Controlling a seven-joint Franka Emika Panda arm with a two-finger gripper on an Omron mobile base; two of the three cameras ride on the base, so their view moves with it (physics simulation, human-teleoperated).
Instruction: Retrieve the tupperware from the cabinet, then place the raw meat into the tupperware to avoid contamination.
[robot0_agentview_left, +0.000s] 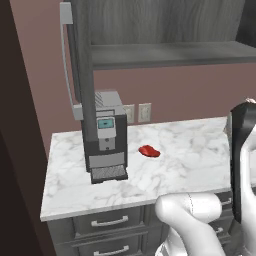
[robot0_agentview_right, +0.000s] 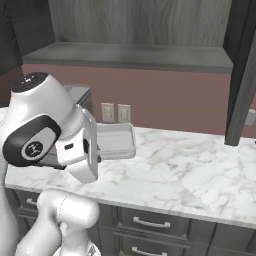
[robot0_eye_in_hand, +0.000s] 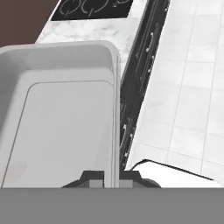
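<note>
The clear whitish tupperware (robot0_eye_in_hand: 61, 113) is empty, and one side wall stands between my fingertips (robot0_eye_in_hand: 92, 178). My gripper (robot0_eye_in_hand: 110, 179) is shut on that wall. In the right base view the tupperware (robot0_agentview_right: 116, 141) hangs above the marble counter (robot0_agentview_right: 190, 170), just past my wrist and level with it. The raw meat (robot0_agentview_left: 149, 151), a small red lump, lies on the counter to the right of the coffee machine (robot0_agentview_left: 106, 135). The dark grey cabinet (robot0_agentview_left: 165, 52) above stands open, its door (robot0_agentview_left: 82, 75) swung out with its silver bar handle (robot0_agentview_left: 65, 60) at the left.
Wall outlets (robot0_agentview_left: 144, 112) sit behind the counter, and grey drawers (robot0_agentview_left: 107, 222) run beneath it. The cabinet's other open door (robot0_agentview_right: 242, 75) hangs down at the right. A black stove top (robot0_eye_in_hand: 92, 8) and a tiled floor (robot0_eye_in_hand: 188, 87) show beyond the tupperware.
</note>
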